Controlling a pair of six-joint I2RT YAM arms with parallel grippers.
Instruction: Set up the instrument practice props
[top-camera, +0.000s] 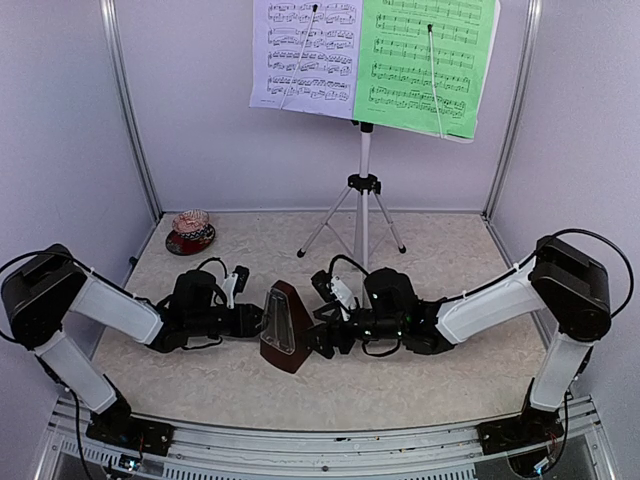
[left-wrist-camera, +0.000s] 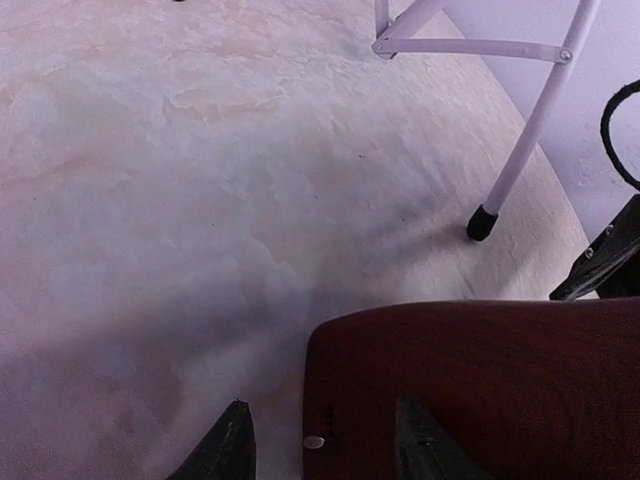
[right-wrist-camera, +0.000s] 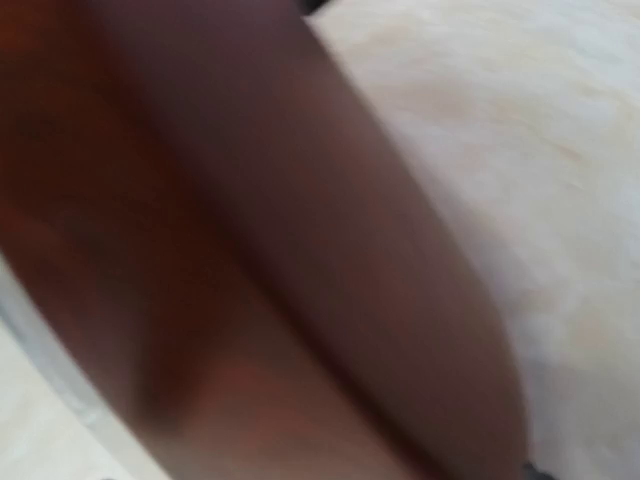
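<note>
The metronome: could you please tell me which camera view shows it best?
The top external view: the brown metronome shows whole and sharp. The left wrist view catches only a cropped wooden face; the right wrist view, a close brown blur.

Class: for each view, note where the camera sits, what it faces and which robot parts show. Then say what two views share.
Top external: above, behind the bases, facing down over the table and music stand; left arm and right arm show.
Left wrist: on the left arm, looking past the left gripper at the metronome and a stand leg.
Right wrist: close against the blurred metronome; no robot part clear.
Shared: the metronome, in all three.
</note>
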